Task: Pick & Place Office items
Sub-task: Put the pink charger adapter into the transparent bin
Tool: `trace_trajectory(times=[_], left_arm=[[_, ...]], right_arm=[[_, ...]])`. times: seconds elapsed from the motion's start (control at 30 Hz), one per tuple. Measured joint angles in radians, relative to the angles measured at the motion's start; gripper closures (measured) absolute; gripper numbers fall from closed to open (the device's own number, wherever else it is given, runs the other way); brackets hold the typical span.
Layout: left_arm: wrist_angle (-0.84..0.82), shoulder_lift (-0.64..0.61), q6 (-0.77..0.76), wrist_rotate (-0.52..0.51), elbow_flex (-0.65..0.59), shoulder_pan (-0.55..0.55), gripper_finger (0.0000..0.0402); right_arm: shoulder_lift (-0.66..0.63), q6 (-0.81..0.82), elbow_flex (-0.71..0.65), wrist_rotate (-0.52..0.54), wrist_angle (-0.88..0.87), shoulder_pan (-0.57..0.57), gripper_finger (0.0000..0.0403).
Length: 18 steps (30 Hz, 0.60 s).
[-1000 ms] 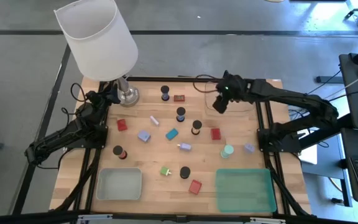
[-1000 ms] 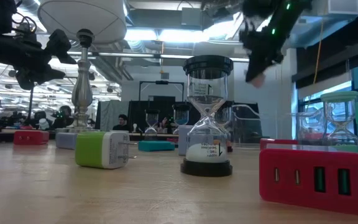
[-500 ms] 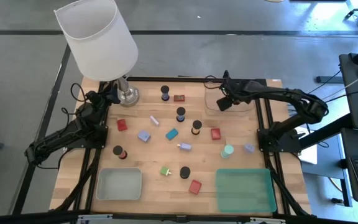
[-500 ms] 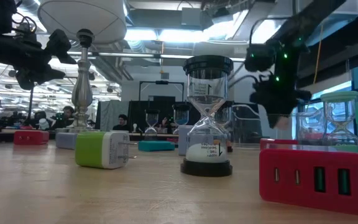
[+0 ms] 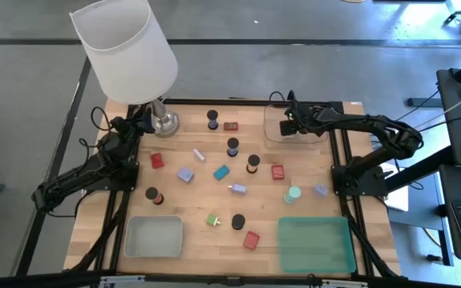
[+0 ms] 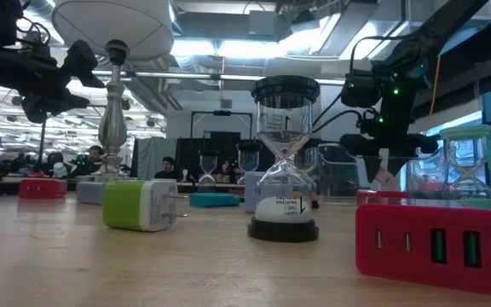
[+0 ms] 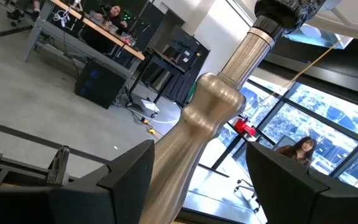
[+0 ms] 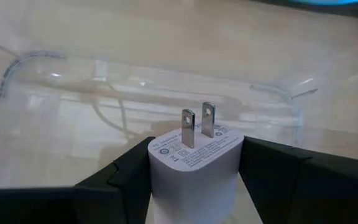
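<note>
My right gripper [image 5: 285, 128] is at the table's far right, over the clear tray [image 5: 269, 138], shut on a pale plug charger [image 8: 194, 155]; it also shows in the low view [image 6: 388, 175]. The other office items stand scattered on the wood: dark hourglass cylinders [image 5: 233, 146], red blocks [image 5: 278, 171], a teal block [image 5: 221, 172], a lilac block [image 5: 185, 174] and a green charger [image 5: 213, 220]. My left gripper [image 5: 145, 122] waits open at the far left, its fingers either side of the lamp's metal stem [image 7: 194, 149]. My right gripper pinches the charger's body by two opposite sides [image 8: 157, 163] between its two fingers. The fingers slant down from the table's right side. The two metal prongs [image 8: 196, 127] point up toward the wrist camera, away from the clear tray's floor. The charger is lifted clear of the wood.
A large white-shaded lamp [image 5: 126, 48] stands at the far left corner. A grey tray [image 5: 154, 250] lies at the near left and a green tray [image 5: 316, 264] at the near right. A red USB block [image 6: 429, 246] and an hourglass [image 6: 284, 162] stand close to the low camera.
My right gripper has come down with the charger and gone toward the table's far right, over the clear tray, rolling its wrist as it went. It has stayed shut on the charger, slowing in the last half second.
</note>
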Motion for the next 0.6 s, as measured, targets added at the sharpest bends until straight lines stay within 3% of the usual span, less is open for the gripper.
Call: trace_trajectory(times=[0.2,0.6], left_arm=[[0.0,0.0,0.0,0.0,0.0,0.0,0.0151],[0.0,0.0,0.0,0.0,0.0,0.0,0.0151]], right_arm=[[0.0,0.004,0.0,0.069,0.003,0.0,0.0198],[0.0,0.02,0.0,0.069,0.02,0.0,0.0161]])
